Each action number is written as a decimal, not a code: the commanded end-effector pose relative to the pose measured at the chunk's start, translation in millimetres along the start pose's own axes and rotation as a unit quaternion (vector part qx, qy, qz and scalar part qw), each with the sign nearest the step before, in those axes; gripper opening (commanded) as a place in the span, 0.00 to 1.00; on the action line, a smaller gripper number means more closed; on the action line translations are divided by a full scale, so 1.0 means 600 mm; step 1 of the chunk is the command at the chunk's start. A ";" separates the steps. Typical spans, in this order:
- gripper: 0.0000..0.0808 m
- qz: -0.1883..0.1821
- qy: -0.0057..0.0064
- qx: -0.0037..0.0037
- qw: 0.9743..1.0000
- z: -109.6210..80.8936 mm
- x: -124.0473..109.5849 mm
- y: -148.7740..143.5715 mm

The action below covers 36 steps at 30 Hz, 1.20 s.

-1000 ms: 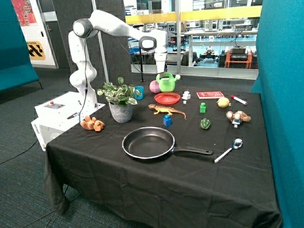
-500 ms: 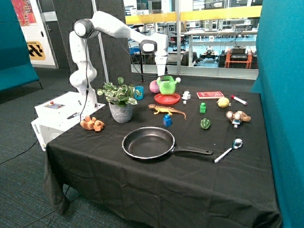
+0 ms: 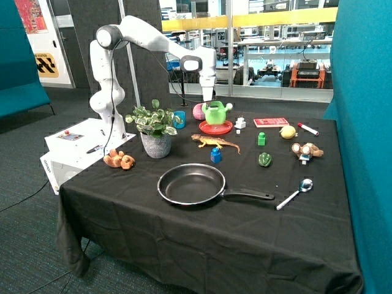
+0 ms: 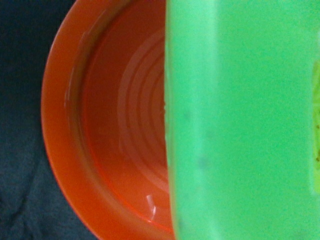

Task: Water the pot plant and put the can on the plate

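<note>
The light-green can stands upright on, or just above, the red plate at the back of the table. Whether it touches the plate I cannot tell. My gripper comes straight down onto the can's handle and is shut on it. In the wrist view the can fills most of the picture, with the plate right under it. The pot plant in its grey pot stands on the table beside the plate, towards the robot's base.
A black frying pan lies near the front edge. A toy lizard and a blue block lie in front of the plate. A pink ball and a blue cup stand next to it.
My gripper has come down with the can, from hanging above the plate to right at the plate. Nothing else has moved.
</note>
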<state>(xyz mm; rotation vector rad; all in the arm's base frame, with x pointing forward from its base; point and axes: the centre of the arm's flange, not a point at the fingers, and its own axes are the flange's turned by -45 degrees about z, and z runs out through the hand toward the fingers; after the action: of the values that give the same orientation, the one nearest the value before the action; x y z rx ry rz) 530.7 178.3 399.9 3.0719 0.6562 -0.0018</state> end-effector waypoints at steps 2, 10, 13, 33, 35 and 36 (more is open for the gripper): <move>0.00 -0.004 0.001 0.000 1.000 0.021 -0.003 -0.008; 0.00 -0.002 0.001 0.000 1.000 0.033 -0.005 -0.010; 0.00 0.000 0.001 0.000 1.000 0.036 -0.005 -0.009; 0.49 -0.004 0.001 0.000 1.000 0.042 -0.008 -0.009; 0.51 -0.005 0.001 0.000 1.000 0.041 -0.009 -0.008; 0.52 -0.005 0.001 0.000 1.000 0.041 -0.009 -0.008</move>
<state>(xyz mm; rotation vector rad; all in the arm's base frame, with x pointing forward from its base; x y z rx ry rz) 524.5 181.8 375.1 3.0716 0.6634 -0.0015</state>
